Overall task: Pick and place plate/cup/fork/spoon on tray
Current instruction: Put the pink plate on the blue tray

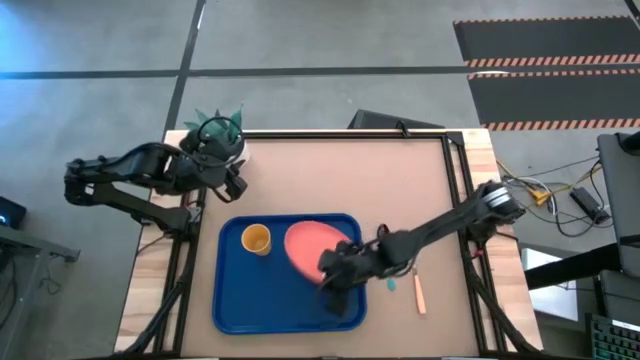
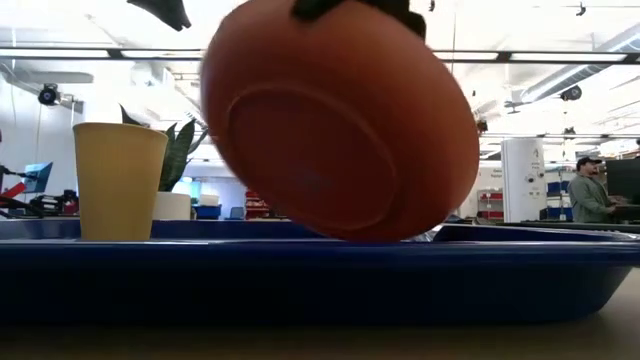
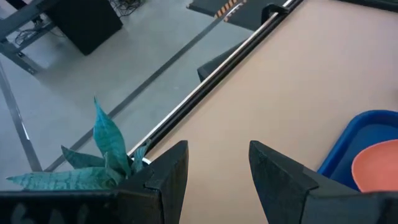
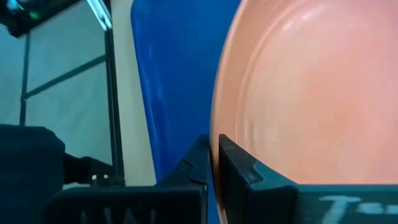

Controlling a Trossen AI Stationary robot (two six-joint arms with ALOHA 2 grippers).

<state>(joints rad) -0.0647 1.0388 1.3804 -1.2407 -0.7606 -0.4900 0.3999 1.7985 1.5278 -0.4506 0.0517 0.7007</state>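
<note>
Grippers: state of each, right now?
Left gripper: open, holding nothing, beside the plant.
Right gripper: shut on the plate, tilted over the tray.

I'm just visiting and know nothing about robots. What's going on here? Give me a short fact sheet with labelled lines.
tray: blue, on the table
cup: upright in the tray
plate: tilted over the tray, its rim pinched by the right hand
left hand: open, waiting by the potted plant at the table's far left
fork: on the table, right of the tray
spoon: on the table beside the fork
still to place: fork, spoon
</note>
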